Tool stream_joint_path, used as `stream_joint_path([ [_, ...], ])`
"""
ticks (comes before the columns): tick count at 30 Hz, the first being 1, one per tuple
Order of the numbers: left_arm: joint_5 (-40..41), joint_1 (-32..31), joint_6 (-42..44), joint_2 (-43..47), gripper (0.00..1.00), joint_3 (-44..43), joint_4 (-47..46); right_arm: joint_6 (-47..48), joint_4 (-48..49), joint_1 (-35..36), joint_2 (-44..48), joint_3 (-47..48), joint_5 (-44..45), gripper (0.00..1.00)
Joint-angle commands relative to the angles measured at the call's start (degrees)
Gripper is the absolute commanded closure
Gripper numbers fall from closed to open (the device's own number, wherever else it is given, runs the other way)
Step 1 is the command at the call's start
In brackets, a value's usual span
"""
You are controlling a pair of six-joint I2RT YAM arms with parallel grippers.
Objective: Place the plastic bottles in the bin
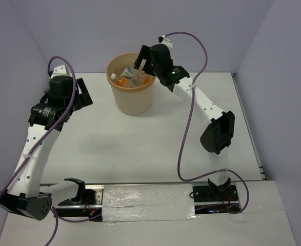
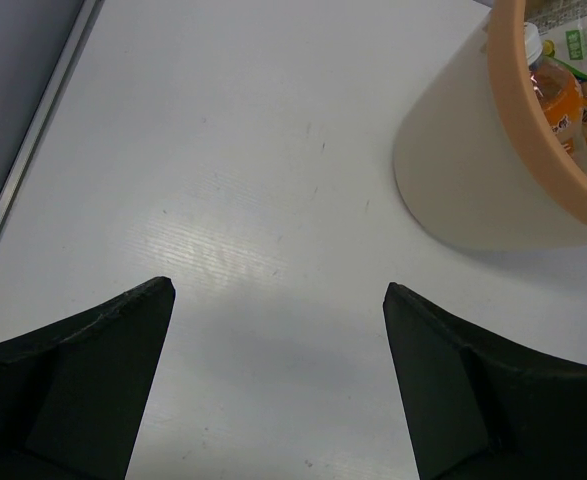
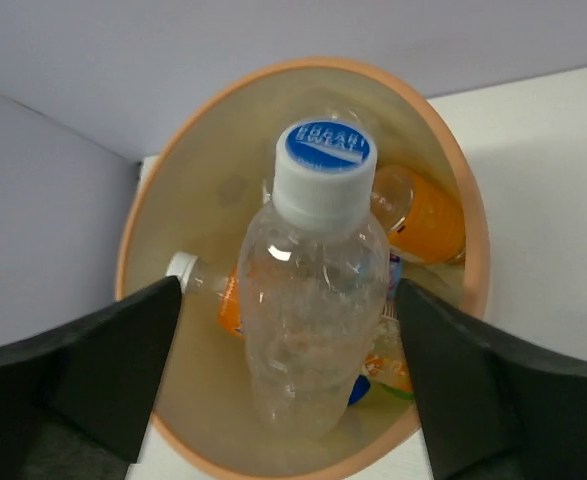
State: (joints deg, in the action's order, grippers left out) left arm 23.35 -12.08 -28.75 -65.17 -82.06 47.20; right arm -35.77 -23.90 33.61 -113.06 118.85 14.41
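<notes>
I see a white table with a faint sheen and a few small scuffs. Standing directly on it is the bin, upright near the far edge. A silver strip runs along the near edge.

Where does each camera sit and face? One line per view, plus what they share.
Top external: above and behind the bases, looking down on the table; both arms, left gripper and right gripper show.
Left wrist: on the left arm, facing the table beside the bin; its open fingers show.
Right wrist: over the bin, looking in at a clear bottle between its open fingers.
Shared: all three show the bin.
</notes>
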Motion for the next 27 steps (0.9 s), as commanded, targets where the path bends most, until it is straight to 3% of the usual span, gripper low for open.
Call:
stream_joint_path([
  [1, 2.04, 0.3, 0.45, 1.01, 0.0, -0.56, -0.44, -0.7, -2.01, 0.41, -1.2, 6.12, -0.35, 0.02],
  [7, 1.78, 0.3, 0.8, 0.74, 0.01, -0.99, -0.35, 5.95, -9.49, 0.15, 1.77, 13.16, 5.78, 0.0],
  [11, 1.08, 0.3, 0.89, 0.57, 0.0, -0.38, -1.32, 9.83, -11.25, -1.87, 9.68, 10.54, 11.59, 0.0],
  [15, 1.17, 0.3, 0.72, 0.3, 0.0, -0.29, -1.5, 10.11, -14.67, -6.87, 18.82, 1.77, 15.29, 0.0],
  [19, 0.73, 0.3, 0.89, 0.22, 0.01, -0.11, -2.03, 13.16, -19.34, -14.17, 26.73, -6.76, 7.84, 0.0],
  [23, -1.12, 0.3, 0.19, -0.57, 0.0, -0.55, -2.46, 15.55, -19.25, -14.71, 37.61, -21.77, 9.49, 0.0],
  [27, -3.04, 0.3, -0.34, -1.45, 0.0, -2.04, -2.82, 14.68, -20.92, -14.71, 42.21, -29.45, 8.97, 0.0],
])
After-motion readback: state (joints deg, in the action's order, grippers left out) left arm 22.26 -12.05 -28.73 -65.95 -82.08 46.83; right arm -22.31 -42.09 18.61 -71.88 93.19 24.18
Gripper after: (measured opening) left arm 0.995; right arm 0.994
